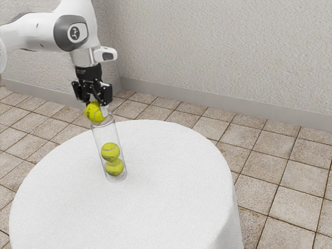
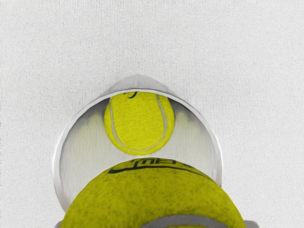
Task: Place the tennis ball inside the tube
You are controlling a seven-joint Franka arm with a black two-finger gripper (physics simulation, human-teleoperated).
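Observation:
At the mouth of the clear tube, my gripper (image 1: 96, 110) is shut on a tennis ball (image 1: 94, 112), pointing down. The tube (image 1: 107, 136) stands on the table with two tennis balls (image 1: 110, 151) stacked low inside it. In the wrist view the held ball (image 2: 154, 197) is large at the lower edge, with bits of the gripper (image 2: 156, 224) at both its sides. It covers part of the tube's rim (image 2: 58, 164); down inside shows the upper stacked ball (image 2: 138, 123). Whether the held ball touches the rim, I cannot tell.
The round table (image 1: 171, 192) has a white cloth, and the tube stands well in from its edge. Beyond lie the tiled floor (image 1: 290, 207) and a pale wall (image 1: 218, 52), both away from the arm's hand.

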